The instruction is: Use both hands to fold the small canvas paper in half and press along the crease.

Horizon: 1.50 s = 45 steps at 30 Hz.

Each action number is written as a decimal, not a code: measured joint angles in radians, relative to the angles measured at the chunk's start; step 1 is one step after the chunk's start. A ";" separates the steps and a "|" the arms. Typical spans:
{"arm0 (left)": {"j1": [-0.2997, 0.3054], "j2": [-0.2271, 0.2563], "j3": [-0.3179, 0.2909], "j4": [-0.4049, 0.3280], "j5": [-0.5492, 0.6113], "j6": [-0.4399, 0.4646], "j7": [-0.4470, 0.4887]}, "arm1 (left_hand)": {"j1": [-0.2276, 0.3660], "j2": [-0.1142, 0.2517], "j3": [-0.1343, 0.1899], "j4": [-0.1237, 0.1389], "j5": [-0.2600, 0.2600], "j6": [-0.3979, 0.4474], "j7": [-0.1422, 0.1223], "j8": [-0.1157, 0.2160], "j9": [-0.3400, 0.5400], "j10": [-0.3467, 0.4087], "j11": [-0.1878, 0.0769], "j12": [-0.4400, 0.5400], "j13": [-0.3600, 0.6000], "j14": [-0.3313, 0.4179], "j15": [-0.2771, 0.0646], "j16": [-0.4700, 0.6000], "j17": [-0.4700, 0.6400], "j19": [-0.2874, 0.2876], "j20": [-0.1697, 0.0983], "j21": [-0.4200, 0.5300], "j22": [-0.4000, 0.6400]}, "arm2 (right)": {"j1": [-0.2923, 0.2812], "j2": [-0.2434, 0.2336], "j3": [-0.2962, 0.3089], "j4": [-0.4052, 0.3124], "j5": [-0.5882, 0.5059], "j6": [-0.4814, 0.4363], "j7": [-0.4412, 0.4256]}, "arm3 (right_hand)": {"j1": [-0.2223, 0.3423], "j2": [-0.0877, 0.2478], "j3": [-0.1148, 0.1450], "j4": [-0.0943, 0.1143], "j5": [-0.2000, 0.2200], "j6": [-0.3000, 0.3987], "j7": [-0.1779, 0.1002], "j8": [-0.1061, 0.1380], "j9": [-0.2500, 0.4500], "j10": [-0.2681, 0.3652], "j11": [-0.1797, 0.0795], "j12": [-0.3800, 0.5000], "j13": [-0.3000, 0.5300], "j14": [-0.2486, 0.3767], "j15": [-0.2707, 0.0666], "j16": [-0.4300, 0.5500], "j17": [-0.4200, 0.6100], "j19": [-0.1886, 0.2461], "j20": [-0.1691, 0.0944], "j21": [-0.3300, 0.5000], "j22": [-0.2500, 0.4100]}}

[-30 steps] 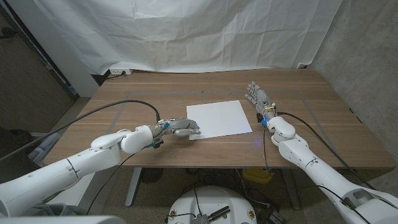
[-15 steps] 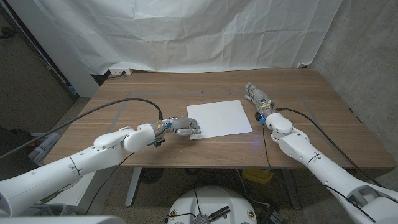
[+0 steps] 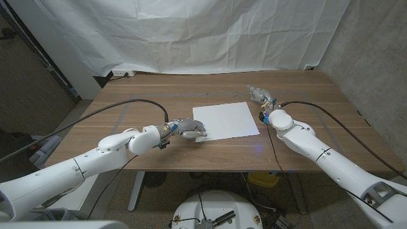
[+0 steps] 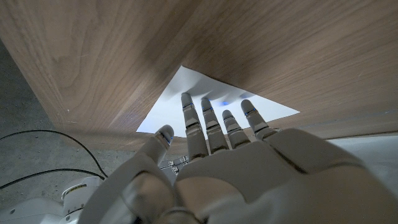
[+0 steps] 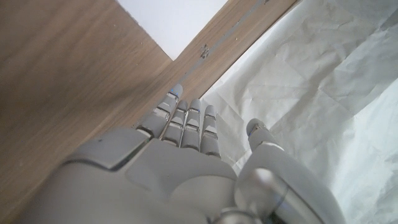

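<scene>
A white square canvas paper (image 3: 226,120) lies unfolded in the middle of the wooden table (image 3: 127,124). My left hand (image 3: 189,130) is at the paper's near left corner, fingers stretched out over that corner and holding nothing. In the left wrist view the paper (image 4: 211,102) lies just beyond the fingertips (image 4: 186,99) of my left hand (image 4: 217,168). My right hand (image 3: 260,97) stands just past the paper's far right corner, fingers extended and holding nothing. In the right wrist view my right hand (image 5: 180,155) reaches toward the table's far edge, with the paper (image 5: 177,18) to one side.
A thin taped rectangle (image 3: 124,108) outlines the work area on the table. A white cloth backdrop (image 3: 191,32) hangs behind the far edge. Black cables (image 3: 114,111) run along both arms. Bare wood lies on either side of the paper.
My right hand has turned and shifted left beside the paper's far right corner. My left hand has stayed at the near left corner.
</scene>
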 measured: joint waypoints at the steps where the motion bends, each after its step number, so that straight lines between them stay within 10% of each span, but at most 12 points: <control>1: -0.002 0.000 0.002 0.001 0.000 0.000 -0.001 | 0.000 0.000 0.000 0.000 0.000 0.000 0.000 -0.001 0.000 0.000 0.000 0.000 0.000 0.000 0.000 0.000 0.000 0.000 0.000 0.000 0.000 | 0.009 -0.005 -0.011 -0.010 -0.006 -0.010 -0.001 | 0.001 -0.001 0.000 -0.006 0.000 0.000 0.000 0.000 0.000 0.003 -0.003 0.000 0.000 0.000 0.000 0.000 0.001 0.000 0.000 0.000 0.000; 28: -0.020 0.004 0.036 0.016 -0.002 -0.002 -0.003 | -0.019 -0.011 -0.004 0.021 0.000 -0.004 -0.023 -0.018 -0.114 0.007 0.003 -0.016 -0.001 0.008 -0.003 0.000 0.000 0.000 0.000 -0.004 0.000 | 0.285 0.012 -0.369 -0.070 -0.411 -0.576 0.069 | 0.108 -0.024 0.011 -0.085 -0.003 0.050 -0.061 0.000 0.003 0.014 -0.076 -0.007 0.010 0.084 -0.095 0.046 0.051 0.036 -0.022 0.007 0.009; 45: -0.072 0.006 0.068 0.063 0.020 -0.080 -0.004 | -0.040 -0.021 -0.011 0.047 0.000 -0.003 -0.024 -0.018 -0.139 0.023 -0.002 -0.007 -0.001 0.036 0.000 0.000 0.002 0.011 0.000 -0.015 0.000 | 0.386 0.064 -0.516 -0.016 -0.534 -0.712 0.110 | 0.161 -0.032 0.011 -0.093 -0.003 0.057 -0.080 0.000 0.006 0.023 -0.105 -0.015 0.014 0.136 -0.101 0.103 0.095 0.035 -0.022 0.007 0.014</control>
